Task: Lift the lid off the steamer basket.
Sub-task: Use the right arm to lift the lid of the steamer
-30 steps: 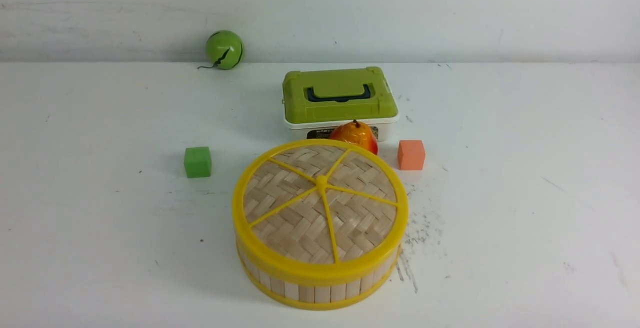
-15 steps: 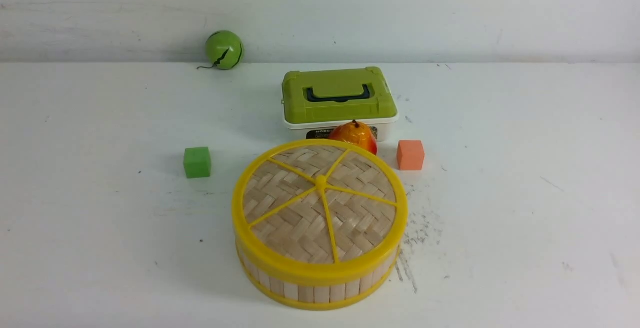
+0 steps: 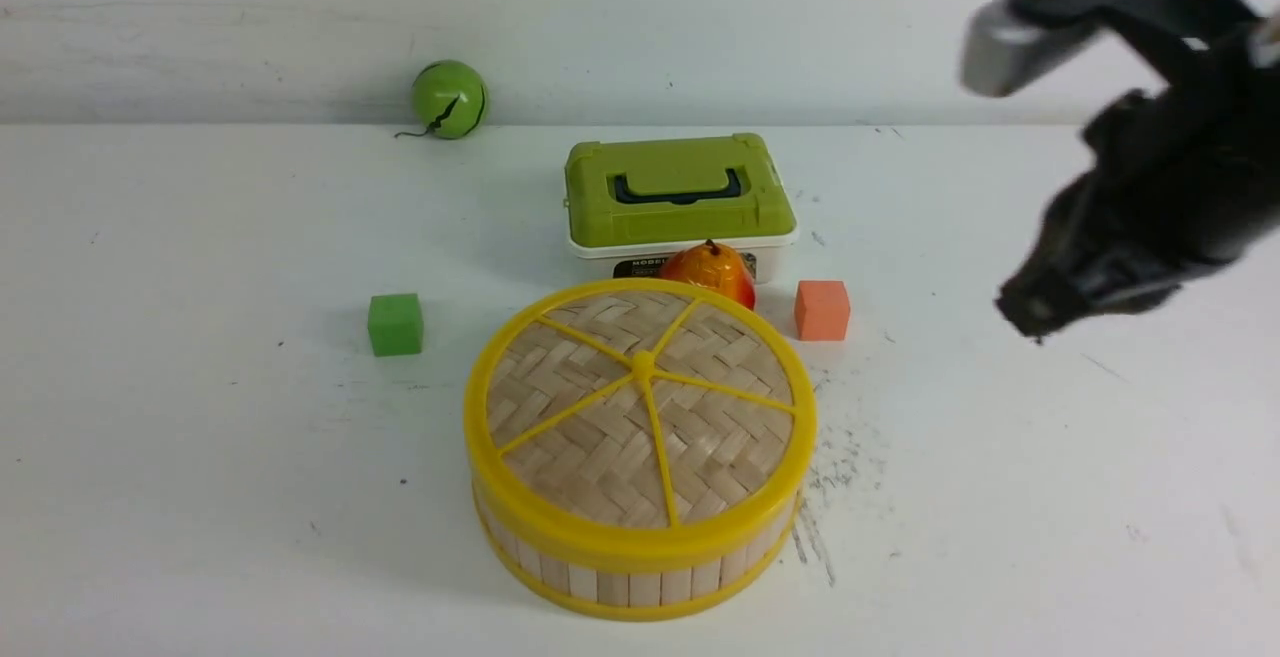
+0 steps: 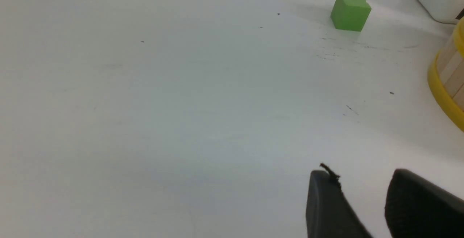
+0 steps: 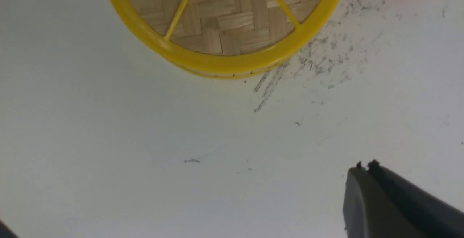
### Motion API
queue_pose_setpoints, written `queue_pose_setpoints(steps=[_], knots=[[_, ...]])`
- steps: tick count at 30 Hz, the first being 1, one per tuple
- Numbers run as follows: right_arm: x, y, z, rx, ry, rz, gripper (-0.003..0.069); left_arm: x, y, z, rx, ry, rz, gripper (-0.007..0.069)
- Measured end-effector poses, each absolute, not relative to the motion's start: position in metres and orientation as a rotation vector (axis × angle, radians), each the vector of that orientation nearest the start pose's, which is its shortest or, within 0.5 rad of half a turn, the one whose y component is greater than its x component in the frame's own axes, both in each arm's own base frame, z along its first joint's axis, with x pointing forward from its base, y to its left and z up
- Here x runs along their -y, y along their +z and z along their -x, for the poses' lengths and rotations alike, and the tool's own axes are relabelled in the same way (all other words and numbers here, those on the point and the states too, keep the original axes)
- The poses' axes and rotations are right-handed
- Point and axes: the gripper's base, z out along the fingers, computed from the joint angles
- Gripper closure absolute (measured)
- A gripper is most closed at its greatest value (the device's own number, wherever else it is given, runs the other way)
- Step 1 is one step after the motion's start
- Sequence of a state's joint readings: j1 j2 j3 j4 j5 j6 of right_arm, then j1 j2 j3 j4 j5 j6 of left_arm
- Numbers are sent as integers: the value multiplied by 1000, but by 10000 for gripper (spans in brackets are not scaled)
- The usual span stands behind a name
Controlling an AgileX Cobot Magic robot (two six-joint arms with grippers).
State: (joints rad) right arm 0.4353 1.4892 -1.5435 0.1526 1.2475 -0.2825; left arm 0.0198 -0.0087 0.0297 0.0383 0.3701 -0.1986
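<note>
Scuffed white table [image 3: 200, 487] meets a pale wall [image 3: 700, 27], lid [image 3: 600, 447] on steamer basket [image 3: 640, 587]

Table [image 3: 200, 497]: white, matte, one flat top spreading beneath the right gripper [image 3: 1028, 315] and out past it on every side; fine dark specks scattered over it.
Scuff marks [image 3: 835, 467]: grey smudges and short streaks on the top, ahead of the gripper's tip.
Wall [image 3: 700, 27]: white, plain, faintly stained, beyond the gripper, meeting the top's far edge in a straight seam.
Light: even, diffuse; shadows soft.
</note>
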Motion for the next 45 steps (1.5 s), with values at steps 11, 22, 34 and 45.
queue_pose_setpoints(steps=[11,22,34,45], knots=[[-236,356,-324,-2476,217,1083,624,-2,170,-53,-1867,-85,181,385],[-285,308,-364,-2525,255,1081,319,-2,170,-53,-1867,-85,181,385],[-295,265,-376,-2610,242,1106,267,-2,170,-53,-1867,-85,181,385],[-295,265,-376,-2609,242,1106,554,-2,170,-53,-1867,-85,181,385]])
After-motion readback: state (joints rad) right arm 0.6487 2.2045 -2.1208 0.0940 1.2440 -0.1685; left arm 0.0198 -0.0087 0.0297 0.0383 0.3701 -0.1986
